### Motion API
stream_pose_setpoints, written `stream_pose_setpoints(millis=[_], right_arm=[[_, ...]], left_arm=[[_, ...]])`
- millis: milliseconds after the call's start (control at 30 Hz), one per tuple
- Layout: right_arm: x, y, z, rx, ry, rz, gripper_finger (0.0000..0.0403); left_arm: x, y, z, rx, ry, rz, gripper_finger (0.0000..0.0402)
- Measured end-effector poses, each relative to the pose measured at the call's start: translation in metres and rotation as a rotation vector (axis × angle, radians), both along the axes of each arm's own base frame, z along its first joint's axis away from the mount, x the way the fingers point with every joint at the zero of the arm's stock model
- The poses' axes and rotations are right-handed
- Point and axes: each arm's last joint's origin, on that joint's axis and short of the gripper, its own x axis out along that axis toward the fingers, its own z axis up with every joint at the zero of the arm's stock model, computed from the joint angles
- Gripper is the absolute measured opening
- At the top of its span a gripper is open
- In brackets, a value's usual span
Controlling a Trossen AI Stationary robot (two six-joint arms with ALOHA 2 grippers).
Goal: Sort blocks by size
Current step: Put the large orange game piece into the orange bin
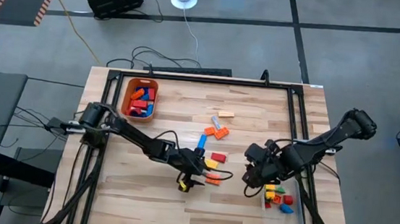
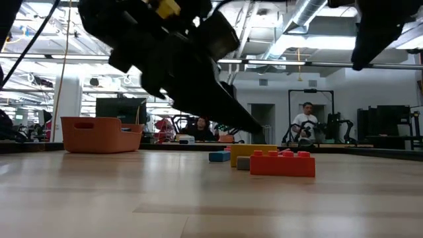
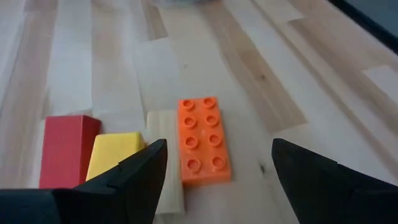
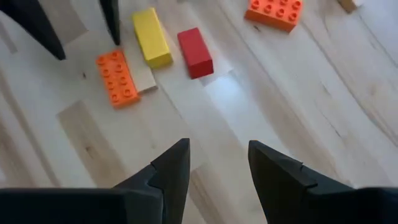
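An orange studded block (image 3: 202,140) lies flat on the table beside a tan block (image 3: 166,163), a yellow block (image 3: 115,155) and a red block (image 3: 67,149). My left gripper (image 3: 217,149) hangs open just short of the orange block (image 1: 212,178), one finger on either side of its near end, touching nothing. To the right my right gripper (image 4: 219,152) is open with nothing between its fingers, over bare wood (image 1: 252,183) beside the clear tray (image 1: 293,220). Farther back lie a blue block (image 1: 202,140) and further orange (image 1: 217,132) and tan (image 1: 225,116) blocks.
An orange bin (image 1: 126,91) holding red, blue and orange blocks stands at the far left. The clear tray at the near right holds several small blocks. People sit in the room beyond the table. Bare wood lies along the near edge.
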Motion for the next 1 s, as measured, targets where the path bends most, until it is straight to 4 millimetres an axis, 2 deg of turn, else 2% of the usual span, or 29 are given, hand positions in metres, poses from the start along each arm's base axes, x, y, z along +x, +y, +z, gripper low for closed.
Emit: stream_pose_setpoints(millis=[233, 367, 700, 833, 1000], right_arm=[[0.000, 0.001, 0.000, 0.002, -0.005, 0.001, 0.0191], [0.000, 0.001, 0.000, 0.002, -0.007, 0.001, 0.0191], [0.000, 0.001, 0.000, 0.000, -0.009, 0.000, 0.0191], [0.001, 0.001, 0.000, -0.002, -0.008, 0.004, 0.0191], [0.001, 0.001, 0.001, 0.002, -0.016, 0.006, 0.0191]], left_arm=[[0.017, -0.010, -0.020, 0.018, 0.030, -0.019, 0.0275], [0.024, -0.013, -0.023, 0.036, 0.029, -0.021, 0.0268], [0.022, -0.015, -0.025, 0.068, 0.049, 0.032, 0.0239], [0.019, -0.020, -0.029, 0.093, 0.065, 0.048, 0.0235], [0.020, -0.016, -0.028, 0.101, 0.065, 0.093, 0.0232]])
